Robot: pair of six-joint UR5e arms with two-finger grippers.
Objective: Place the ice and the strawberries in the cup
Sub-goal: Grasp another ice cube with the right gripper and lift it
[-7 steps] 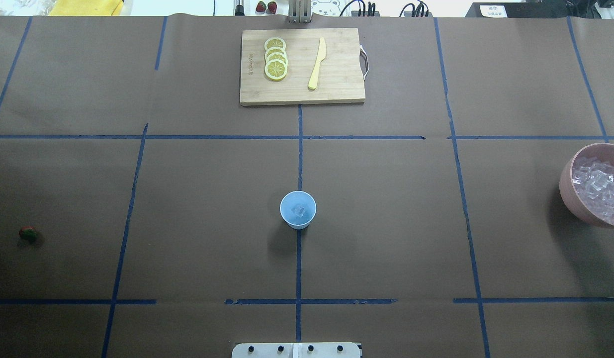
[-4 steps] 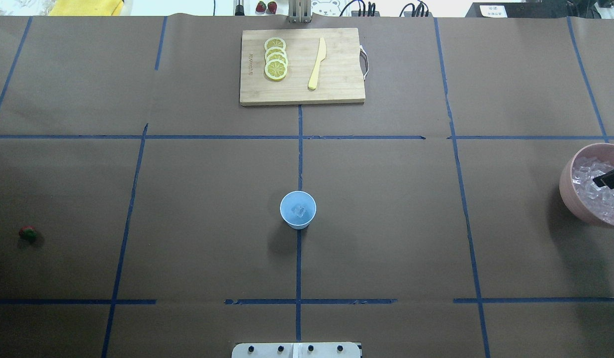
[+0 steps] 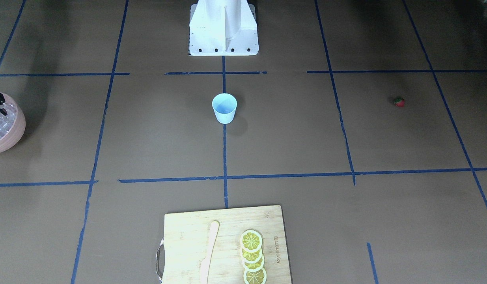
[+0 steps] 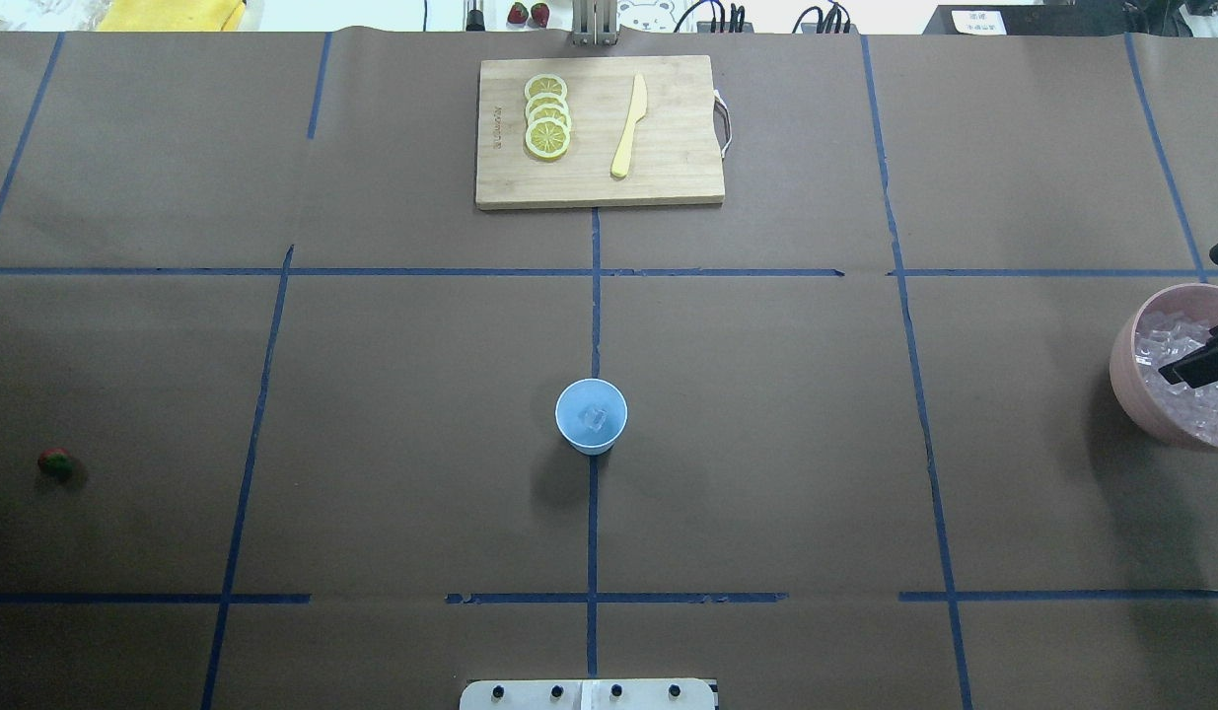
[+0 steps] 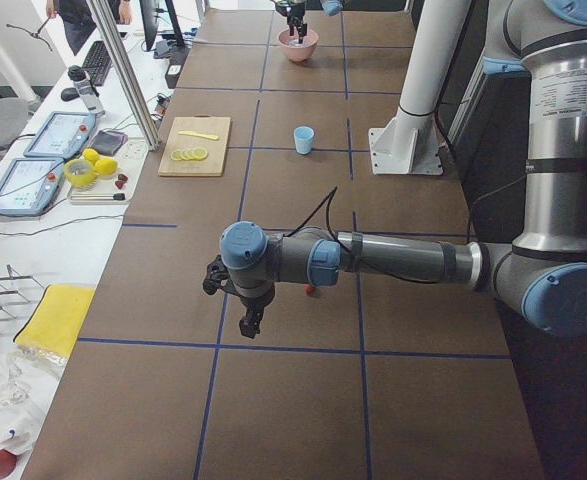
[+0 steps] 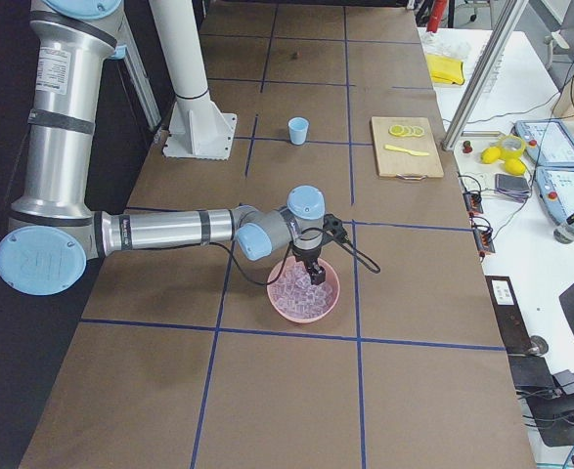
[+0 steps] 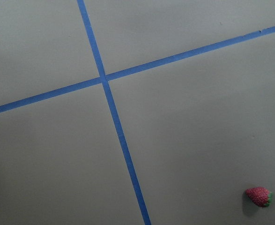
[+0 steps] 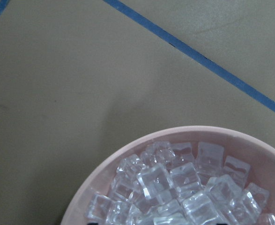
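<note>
Across the brown worktop [image 4: 766, 444], biggest first: right arm [image 6: 169, 230] stretched out to the right side, right gripper [image 6: 314, 277] hanging over the pink bowl [image 4: 1121, 385] and pointing down at the heaped ice [image 8: 174, 187]. Fingers still spread there, with only dark bits poking in at the frame edge overhead and nothing useful from the wrist cam. Left arm [image 5: 403, 258] reaching toward the left edge, left gripper [image 5: 250, 318] hovering near the strawberry [image 7: 259, 196]; impossible to call those fingers spread or pinched from that one side view. Cutting board [image 4: 599, 168] at the middle of the far edge, carrying lemon slices [image 4: 547, 116] and a yellow knife [image 4: 629, 126], none of it part of the job. Cup [image 4: 591, 416] upright dead centre, well apart from both bowl and berry, already holding one piece of ice by the look of it. Strawberry lying alone on bare paper near the left edge.

Possible trouble, pure guesswork: slick heaped cubes, so maybe a cube squirting out of the pinch, or two grabbed at once, then a drop somewhere on the long carry to the cup. Maybe a knocked rim too. Light little cup as well, so one clumsy nudge and over.

Versus a second ago overhead: right gripper further in over the bowl, more of it showing. Cup, ice inside and strawberry unmoved.
</note>
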